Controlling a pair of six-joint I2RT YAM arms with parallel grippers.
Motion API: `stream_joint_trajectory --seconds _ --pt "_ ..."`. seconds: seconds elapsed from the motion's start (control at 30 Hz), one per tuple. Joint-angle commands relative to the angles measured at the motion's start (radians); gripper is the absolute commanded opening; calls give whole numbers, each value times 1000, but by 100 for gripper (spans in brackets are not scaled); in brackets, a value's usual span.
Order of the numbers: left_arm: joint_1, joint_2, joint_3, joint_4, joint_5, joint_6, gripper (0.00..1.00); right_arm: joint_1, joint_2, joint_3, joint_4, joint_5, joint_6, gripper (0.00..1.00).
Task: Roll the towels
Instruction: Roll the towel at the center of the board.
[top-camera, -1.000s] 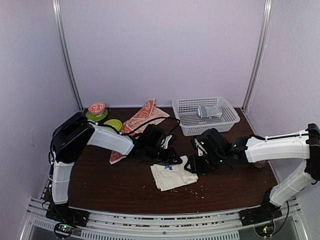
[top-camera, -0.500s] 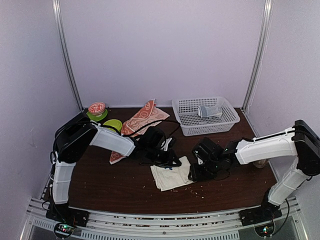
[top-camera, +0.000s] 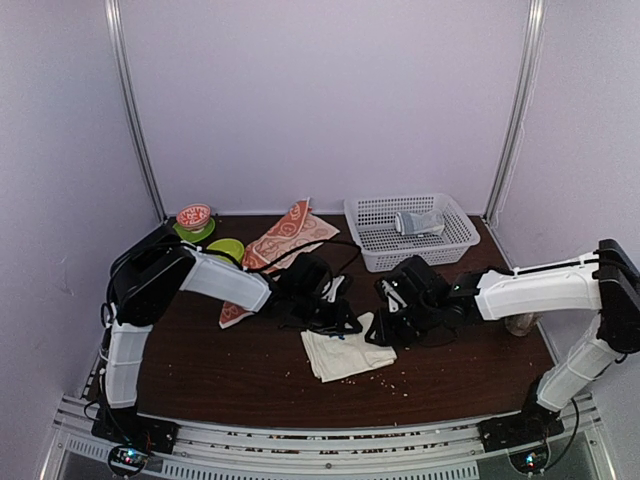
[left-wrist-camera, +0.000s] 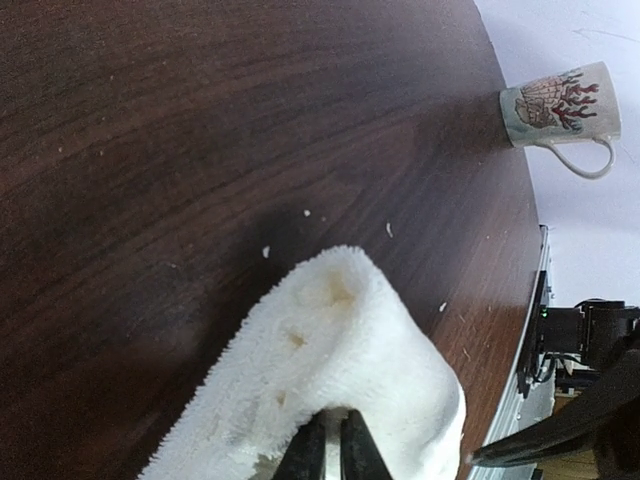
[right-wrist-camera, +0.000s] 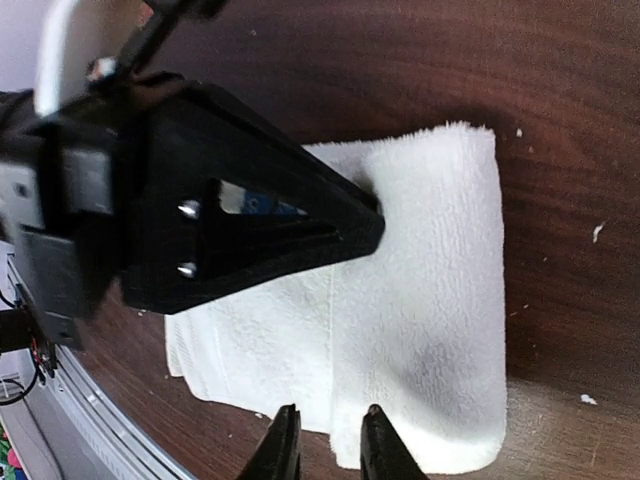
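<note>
The cream-white towel (top-camera: 345, 355) lies at mid-table, its right end folded over into a soft roll (left-wrist-camera: 340, 340). My left gripper (top-camera: 345, 325) (left-wrist-camera: 323, 440) is shut on that rolled edge, which curls over the fingertips. In the right wrist view the towel (right-wrist-camera: 430, 330) shows the same fold, and the left gripper (right-wrist-camera: 250, 220) reaches in from the left. My right gripper (top-camera: 380, 330) (right-wrist-camera: 322, 440) hovers at the towel's right end, jaws a little apart, nothing between them. The orange-red towel (top-camera: 285, 235) with white circles lies flat at the back left.
A white basket (top-camera: 455, 245) at the back right holds a grey-blue cloth bundle (top-camera: 418, 222). A red bowl on a green plate (top-camera: 193, 218) and a second green plate (top-camera: 227, 248) sit back left. A patterned mug (left-wrist-camera: 555, 105) stands near the right edge. Crumbs dot the table.
My right gripper slid left toward the towel's right end and has narrowed its jaws. The left gripper has kept its hold on the towel's edge and barely moved.
</note>
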Motion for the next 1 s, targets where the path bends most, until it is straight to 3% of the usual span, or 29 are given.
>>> stream_joint_trajectory --seconds 0.0,0.23,0.47,0.67,0.97 --pt "8 40 24 -67 -29 11 7 7 83 -20 -8 -68 12 21" --pt "11 49 35 -124 -43 18 4 6 126 -41 -55 -66 27 25" --pt "11 52 37 -134 -50 19 3 -34 -55 -50 -14 -31 24 50" --pt "11 56 37 -133 -52 17 2 -141 -97 -172 175 -116 67 59" --pt "11 51 31 -139 -48 22 1 -179 63 -185 360 -278 70 63"
